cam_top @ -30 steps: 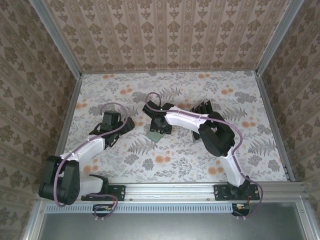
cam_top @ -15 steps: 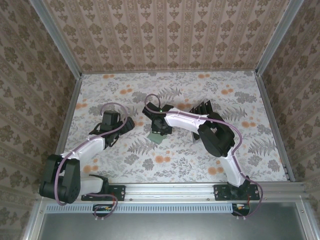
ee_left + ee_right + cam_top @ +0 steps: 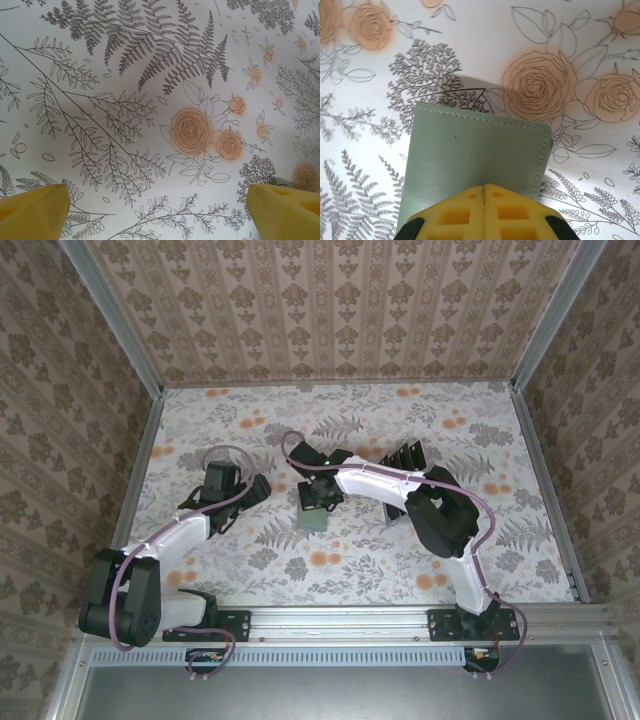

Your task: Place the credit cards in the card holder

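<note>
Reaching leftward, right tool [image 3: 484, 189] pinching card holder [image 3: 470, 160] | left tool [image 3: 160, 207] spread apart above table [image 3: 125, 75]

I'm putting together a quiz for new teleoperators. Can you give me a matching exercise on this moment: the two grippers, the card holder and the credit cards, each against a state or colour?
Things:
1. left gripper
2. right gripper
3. card holder
4. credit cards

States and colours:
a. sage green, stitched edge
b. black, upright in a row
c. open above the floral table
d. shut, pinching something flat

Pairs: 1-c, 2-d, 3-a, 4-b.
</note>
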### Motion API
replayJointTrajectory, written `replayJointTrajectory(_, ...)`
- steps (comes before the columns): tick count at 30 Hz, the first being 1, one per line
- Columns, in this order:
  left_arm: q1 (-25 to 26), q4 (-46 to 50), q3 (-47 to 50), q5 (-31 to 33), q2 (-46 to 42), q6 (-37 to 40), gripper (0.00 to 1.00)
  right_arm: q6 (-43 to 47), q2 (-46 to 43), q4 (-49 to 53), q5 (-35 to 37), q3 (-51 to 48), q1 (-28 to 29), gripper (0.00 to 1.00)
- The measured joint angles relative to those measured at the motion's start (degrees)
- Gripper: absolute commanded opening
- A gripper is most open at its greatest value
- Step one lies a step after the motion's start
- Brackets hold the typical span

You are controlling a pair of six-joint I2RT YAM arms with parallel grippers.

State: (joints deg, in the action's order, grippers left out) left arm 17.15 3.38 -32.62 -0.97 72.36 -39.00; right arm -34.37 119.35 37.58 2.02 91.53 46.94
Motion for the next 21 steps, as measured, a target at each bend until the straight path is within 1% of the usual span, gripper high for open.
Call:
replayJointTrajectory(5, 0.00, -0.24, 0.00, -2.36, 0.07, -0.02, 1.00, 4.20, -1.01, -1.88, -1.27, -2.82, 0.00, 0.00)
replayJointTrajectory(11, 0.55, -3.19, 0.00, -7.39, 2.89, -1.31, 0.98, 4.81, -2.86, -4.85, -1.88, -6.71, -0.02, 0.00)
replayJointTrajectory(16, 1.84, -5.57, 0.00, -11.50, 6.16, -4.33, 0.95, 4.11, -6.73, -7.10, -1.90, -8.92, -0.02, 0.00)
replayJointTrajectory(21, 3.37, -8.55, -0.02, -13.77, 7.54, -8.74, 0.93, 3.43, -10.32, -8.79, -1.92, -9.64, -0.02, 0.00)
